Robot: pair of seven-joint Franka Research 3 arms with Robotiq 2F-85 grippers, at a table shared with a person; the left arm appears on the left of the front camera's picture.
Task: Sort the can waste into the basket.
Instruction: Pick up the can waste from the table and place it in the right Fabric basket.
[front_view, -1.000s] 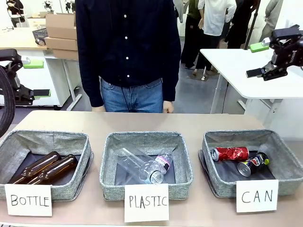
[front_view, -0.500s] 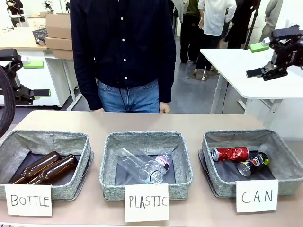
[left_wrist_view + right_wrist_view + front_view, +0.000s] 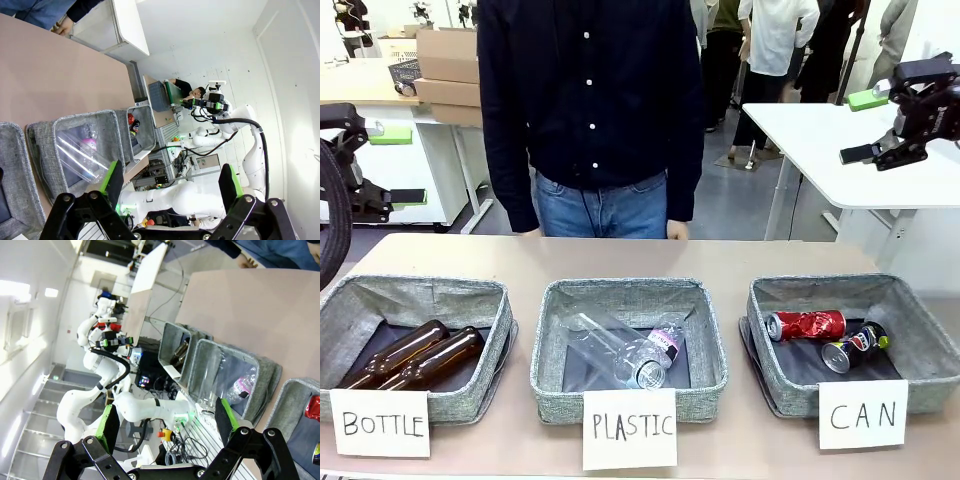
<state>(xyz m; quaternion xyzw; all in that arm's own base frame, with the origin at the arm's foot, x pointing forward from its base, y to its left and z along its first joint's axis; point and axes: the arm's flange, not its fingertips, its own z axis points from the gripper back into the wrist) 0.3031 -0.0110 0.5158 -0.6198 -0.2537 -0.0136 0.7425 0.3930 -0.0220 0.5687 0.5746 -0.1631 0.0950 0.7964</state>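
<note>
The red can [image 3: 806, 324] and the black can [image 3: 854, 345] lie side by side inside the grey basket [image 3: 820, 286] at the right, behind the white "CAN" sign [image 3: 863, 413]. My left gripper [image 3: 400, 165] hangs open high at the left edge, far from the baskets. My right gripper [image 3: 861, 127] is open too, raised at the upper right above and behind the can basket. In the left wrist view the open left gripper [image 3: 172, 177] frames the baskets from afar, with the red can [image 3: 131, 120] tiny. At the right wrist view's edge, past the open right gripper [image 3: 166, 419], shows the red can [image 3: 314, 407].
The middle basket [image 3: 630, 290], signed "PLASTIC", holds clear plastic bottles [image 3: 620, 350]. The left basket [image 3: 415, 290], signed "BOTTLE", holds two brown glass bottles [image 3: 415, 357]. A person in a dark shirt [image 3: 590, 100] stands at the table's far edge. A white table [image 3: 820, 130] stands behind at right.
The person has shifted a little sideways at the far edge. Both grippers, the cans and the baskets have stayed where they were.
</note>
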